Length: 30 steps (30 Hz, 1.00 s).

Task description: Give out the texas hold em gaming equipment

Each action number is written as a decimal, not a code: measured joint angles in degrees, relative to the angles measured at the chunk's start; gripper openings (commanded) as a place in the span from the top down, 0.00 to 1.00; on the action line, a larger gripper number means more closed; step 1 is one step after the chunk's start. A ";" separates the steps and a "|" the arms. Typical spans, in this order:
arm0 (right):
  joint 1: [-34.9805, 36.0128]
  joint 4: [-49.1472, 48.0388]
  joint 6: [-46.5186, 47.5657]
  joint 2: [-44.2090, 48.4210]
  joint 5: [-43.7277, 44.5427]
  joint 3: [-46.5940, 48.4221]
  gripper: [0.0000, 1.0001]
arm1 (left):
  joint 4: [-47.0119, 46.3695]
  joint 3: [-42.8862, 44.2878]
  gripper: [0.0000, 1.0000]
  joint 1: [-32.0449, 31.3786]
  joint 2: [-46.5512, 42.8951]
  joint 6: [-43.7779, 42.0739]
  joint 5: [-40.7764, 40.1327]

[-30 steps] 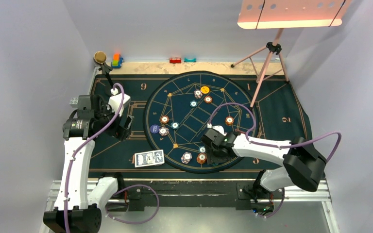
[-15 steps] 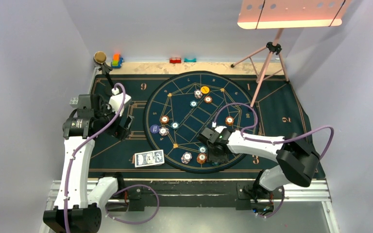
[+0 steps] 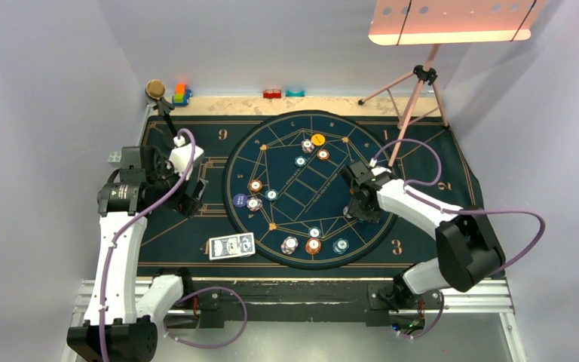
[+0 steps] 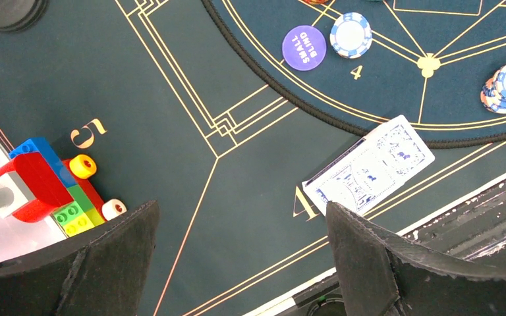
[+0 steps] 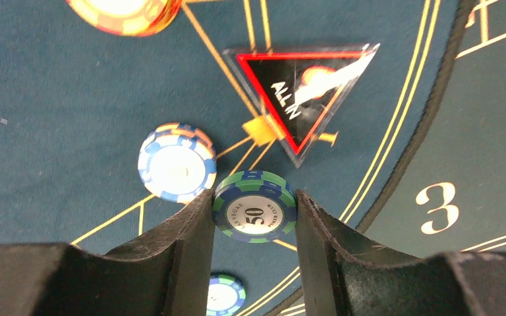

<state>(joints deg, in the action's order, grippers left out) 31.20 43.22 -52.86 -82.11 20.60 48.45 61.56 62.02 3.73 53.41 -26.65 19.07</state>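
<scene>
My right gripper [image 5: 255, 212] is shut on a green-and-blue "50" chip [image 5: 255, 197], held by its rim above the round mat's [image 3: 286, 128] right part. Below it lie a white-blue chip [image 5: 176, 162], a black-red "ALL IN" triangle [image 5: 303, 92] and a teal chip [image 5: 224, 294]. In the top view the right gripper [image 3: 361, 200] hides the held chip. Several chips are spread on the mat, some near its front edge [image 3: 313, 245]. A purple small-blind disc [image 4: 304, 47] and a blue-backed card stack [image 4: 369, 164] lie to the left. My left gripper [image 4: 240, 263] hangs open over the table's left side.
Colourful toy blocks [image 4: 53, 184] sit by the left gripper, and more blocks [image 3: 181, 94] stand at the back left. A pink tripod [image 3: 415, 94] stands at the back right. An orange button disc [image 3: 318, 139] lies at the mat's far side.
The right arm swung from the mat's front edge back and to the right, its jaws closing on the chip. A teal chip at the front edge is uncovered. The left arm stayed still.
</scene>
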 measured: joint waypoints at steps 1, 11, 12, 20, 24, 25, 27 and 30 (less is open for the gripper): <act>-1.03 -0.44 0.74 -0.02 0.20 0.07 0.68 | -0.13 0.00 0.00 0.00 0.00 -0.02 0.00; -3.15 -2.64 4.04 -1.84 0.39 -0.59 0.43 | -0.63 -0.09 0.00 0.00 -0.17 -0.20 -0.02; -3.15 -2.75 4.11 -1.84 0.07 -0.74 0.37 | -0.63 -0.09 0.00 0.00 -0.17 -0.20 -0.02; -3.15 -3.10 4.48 -0.13 -2.34 -2.67 0.19 | 0.98 -0.11 0.00 0.00 -0.15 -2.56 2.32; -3.13 -2.21 4.96 4.33 -3.04 -2.62 0.18 | 3.23 -1.90 0.00 -0.55 -0.85 -7.63 6.21; -3.10 -1.73 5.22 5.97 -3.54 -2.38 0.18 | 3.72 -3.02 0.00 -1.42 -1.40 -9.09 6.64; -2.99 -0.90 5.99 9.11 -4.42 -1.14 0.18 | 4.15 -5.75 0.00 -4.92 -2.67 -11.45 6.82; -2.75 -0.61 7.48 12.52 -6.03 1.57 0.18 | 4.04 -10.03 0.00 -11.45 -3.78 -13.94 5.95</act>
<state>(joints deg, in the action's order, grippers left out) 28.45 42.61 -45.39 -69.58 14.57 50.02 65.60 51.99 -7.73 49.63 -40.60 25.02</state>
